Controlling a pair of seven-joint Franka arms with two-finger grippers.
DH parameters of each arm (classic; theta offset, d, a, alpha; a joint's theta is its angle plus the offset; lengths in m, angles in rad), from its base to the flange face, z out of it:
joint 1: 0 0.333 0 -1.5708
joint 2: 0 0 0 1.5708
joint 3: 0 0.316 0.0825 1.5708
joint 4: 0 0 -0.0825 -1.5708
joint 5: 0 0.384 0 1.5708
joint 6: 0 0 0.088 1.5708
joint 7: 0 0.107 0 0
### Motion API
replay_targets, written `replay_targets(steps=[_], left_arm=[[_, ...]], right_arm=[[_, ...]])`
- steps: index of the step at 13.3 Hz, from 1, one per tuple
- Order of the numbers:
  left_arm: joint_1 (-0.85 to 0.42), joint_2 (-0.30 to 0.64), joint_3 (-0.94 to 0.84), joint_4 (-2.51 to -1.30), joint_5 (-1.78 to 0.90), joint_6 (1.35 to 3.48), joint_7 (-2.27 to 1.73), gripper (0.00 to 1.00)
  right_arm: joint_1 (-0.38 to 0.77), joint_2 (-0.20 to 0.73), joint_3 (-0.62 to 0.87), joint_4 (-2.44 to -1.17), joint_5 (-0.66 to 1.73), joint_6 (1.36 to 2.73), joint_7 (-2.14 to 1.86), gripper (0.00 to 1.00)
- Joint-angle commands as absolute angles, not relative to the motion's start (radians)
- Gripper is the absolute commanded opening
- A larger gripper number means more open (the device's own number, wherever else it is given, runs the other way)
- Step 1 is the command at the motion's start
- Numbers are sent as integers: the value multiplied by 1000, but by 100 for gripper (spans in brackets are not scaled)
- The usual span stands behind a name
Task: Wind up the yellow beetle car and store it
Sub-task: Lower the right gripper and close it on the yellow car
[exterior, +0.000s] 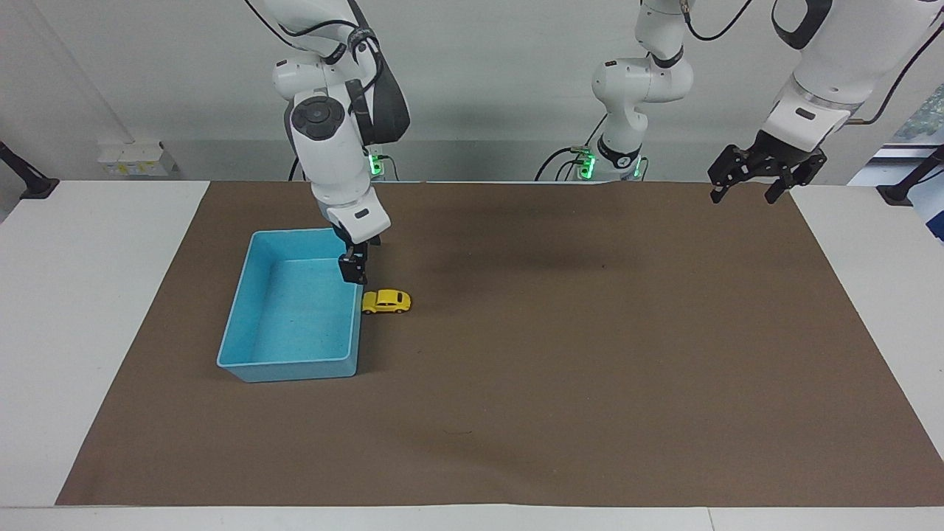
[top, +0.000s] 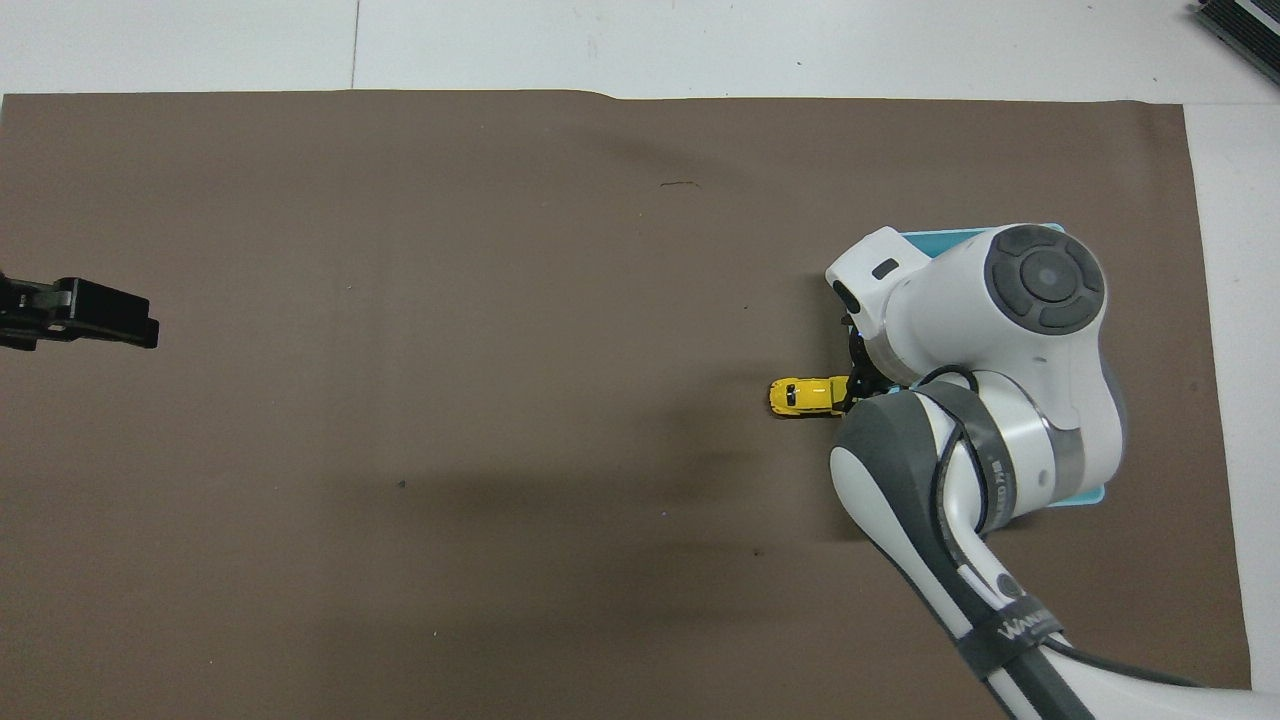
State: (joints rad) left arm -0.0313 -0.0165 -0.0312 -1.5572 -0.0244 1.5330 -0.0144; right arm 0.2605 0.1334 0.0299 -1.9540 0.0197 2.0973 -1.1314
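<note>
The yellow beetle car (exterior: 386, 302) stands on its wheels on the brown mat, one end against the outside wall of the light-blue bin (exterior: 284, 361). It also shows in the overhead view (top: 803, 396). My right gripper (exterior: 354, 270) hangs over the bin's wall on the car's side, just above the car's end, not touching it. In the overhead view the right arm covers most of the bin (top: 940, 232), and only the right gripper's tip (top: 853, 383) shows by the car. My left gripper (exterior: 759, 184) waits open and empty in the air over the mat's side at the left arm's end.
The brown mat (exterior: 590, 332) covers most of the white table (exterior: 88, 310). The bin holds nothing that I can see. The left gripper (top: 100, 315) shows at the edge of the overhead view.
</note>
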Motion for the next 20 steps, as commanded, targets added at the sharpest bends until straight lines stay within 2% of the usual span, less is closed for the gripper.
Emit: replay_targets(steps=[1,4,12,16,20], left_arm=[[-18,-26,-40,-1560,-9,1522,-15,100],[-18,-28,-40,-1562,-9,1522,-15,100],[-18,-28,-40,-1562,-9,1522,-15,100],[-18,-28,-40,-1562,-9,1522,-15,100],[-18,-28,-40,-1562,-9,1522,-15,100]], right_arm=[[261,146,29,-1994,11,2156,-1147,100],[261,161,29,-2046,8,2232,-1147,100],[281,236,29,-2068,8,2342,-1146,100],[281,241,29,-2094,8,2373,-1146,86],[282,239,29,-2106,8,2378,-1146,84]])
